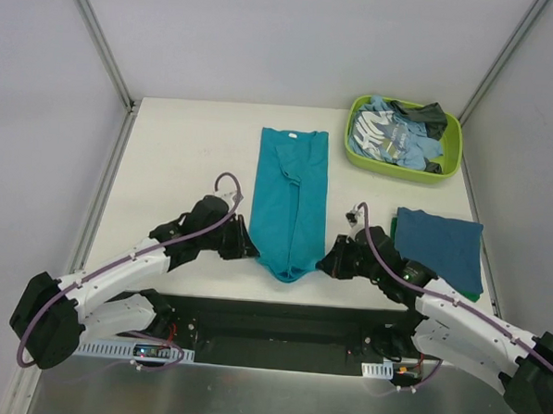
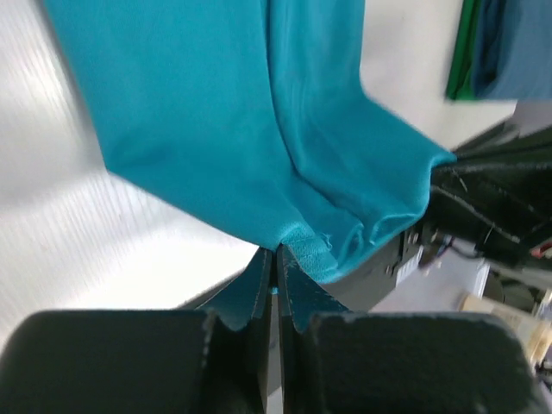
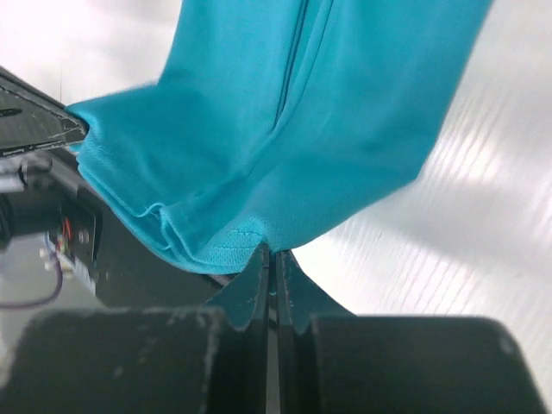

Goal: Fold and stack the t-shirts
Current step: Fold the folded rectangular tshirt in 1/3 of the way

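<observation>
Both arms are stretching low from the near edge, angling inward. The left gripper & right gripper are each pinching shut on the near hem of 1 teal shirt. It's soft knit, lying as a long narrow strip mid-tabletop. By the right edge, 1 blue shirt is sitting folded on 1 green shirt. In the far right corner, 1 lime plastic tub is holding approx. 2 crumpled shirts.

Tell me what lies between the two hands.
The teal t-shirt spans the gap, its near hem pinched by the left hand and right hand; the top view shows it.
</observation>
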`<action>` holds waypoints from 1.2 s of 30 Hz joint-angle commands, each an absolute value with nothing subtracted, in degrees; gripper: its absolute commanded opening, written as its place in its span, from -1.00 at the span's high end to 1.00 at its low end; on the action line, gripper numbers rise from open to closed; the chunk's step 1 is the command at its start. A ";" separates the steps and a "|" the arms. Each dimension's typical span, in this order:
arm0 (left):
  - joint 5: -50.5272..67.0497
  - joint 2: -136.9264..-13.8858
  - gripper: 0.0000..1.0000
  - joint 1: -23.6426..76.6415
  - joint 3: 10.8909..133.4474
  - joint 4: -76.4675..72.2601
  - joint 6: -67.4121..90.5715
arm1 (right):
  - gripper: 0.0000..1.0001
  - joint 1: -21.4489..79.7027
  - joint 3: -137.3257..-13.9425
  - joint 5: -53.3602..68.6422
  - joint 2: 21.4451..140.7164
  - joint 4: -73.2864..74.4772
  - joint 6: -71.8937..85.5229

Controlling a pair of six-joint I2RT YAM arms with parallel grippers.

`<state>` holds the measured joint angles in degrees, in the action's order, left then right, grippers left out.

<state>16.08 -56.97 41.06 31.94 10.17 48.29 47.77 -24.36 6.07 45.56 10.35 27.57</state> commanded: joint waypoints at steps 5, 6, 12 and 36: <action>13.62 -68.28 1.00 31.65 46.57 9.58 40.79 | 0.99 38.51 -38.56 2.11 57.90 8.53 17.32; 13.80 -69.94 1.00 30.94 47.97 9.49 39.91 | 0.99 37.45 -40.15 2.11 59.14 8.44 16.44; 16.07 -81.19 1.00 26.72 58.26 9.32 36.13 | 0.99 32.53 -48.59 4.30 69.42 7.03 11.08; 24.26 -108.62 1.00 18.28 77.07 10.28 30.59 | 0.99 22.41 -64.95 10.63 96.24 4.05 8.44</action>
